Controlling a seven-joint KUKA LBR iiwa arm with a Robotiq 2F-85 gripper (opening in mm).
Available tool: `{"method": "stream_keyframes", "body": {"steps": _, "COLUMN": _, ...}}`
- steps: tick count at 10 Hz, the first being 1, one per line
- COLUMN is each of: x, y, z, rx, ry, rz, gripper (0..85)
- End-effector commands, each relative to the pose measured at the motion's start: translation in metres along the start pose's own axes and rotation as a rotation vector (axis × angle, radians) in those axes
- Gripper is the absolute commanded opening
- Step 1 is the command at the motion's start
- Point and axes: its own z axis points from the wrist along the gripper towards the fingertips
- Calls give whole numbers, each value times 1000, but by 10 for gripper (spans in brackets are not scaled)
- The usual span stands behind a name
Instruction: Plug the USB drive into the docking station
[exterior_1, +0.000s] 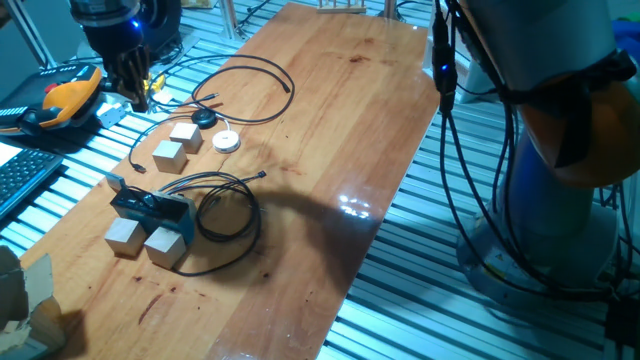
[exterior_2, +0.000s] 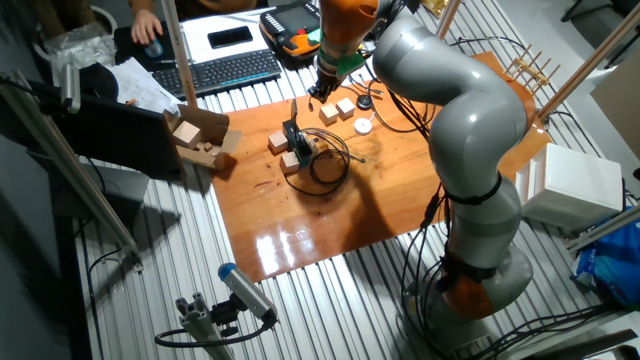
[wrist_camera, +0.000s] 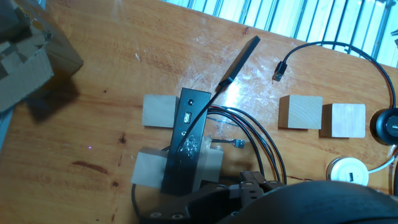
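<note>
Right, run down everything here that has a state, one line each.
gripper: raised near the table's edge, away from the dock; shut, holding nothing.
docking station: on edge between wooden cubes; the visible USB port is empty.
USB drive: standing up by the dock's end; whether it is seated is unclear.
dock cable: looped on the table.
loose cable plug: unplugged, lying free.

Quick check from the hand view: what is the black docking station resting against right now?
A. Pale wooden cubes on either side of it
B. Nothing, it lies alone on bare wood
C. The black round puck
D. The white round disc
A: in the hand view the docking station sits wedged between wooden cubes, while the white disc and black puck lie well off to the side.
</note>
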Motion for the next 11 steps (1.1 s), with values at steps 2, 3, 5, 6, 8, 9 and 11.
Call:
{"method": "stream_keyframes", "body": {"steps": 2, "x": 0, "y": 0, "z": 0, "rx": -1, "ry": -7, "rz": 0, "gripper": 0}}
{"method": "stream_keyframes", "body": {"steps": 3, "x": 0, "y": 1, "z": 0, "rx": -5, "ry": -5, "rz": 0, "gripper": 0}}
{"method": "stream_keyframes", "body": {"steps": 5, "x": -1, "y": 4, "z": 2, "rx": -5, "ry": 0, "rz": 2, "gripper": 0}}
{"method": "stream_keyframes", "body": {"steps": 6, "x": -1, "y": 4, "z": 2, "rx": -5, "ry": 0, "rz": 3, "gripper": 0}}
{"method": "stream_keyframes", "body": {"steps": 8, "x": -1, "y": 4, "z": 2, "rx": -5, "ry": -4, "rz": 3, "gripper": 0}}
{"method": "stream_keyframes", "body": {"steps": 9, "x": -1, "y": 4, "z": 2, "rx": -7, "ry": -4, "rz": 5, "gripper": 0}}
{"method": "stream_keyframes", "body": {"steps": 11, "x": -1, "y": 4, "z": 2, "rx": -6, "ry": -6, "rz": 8, "gripper": 0}}
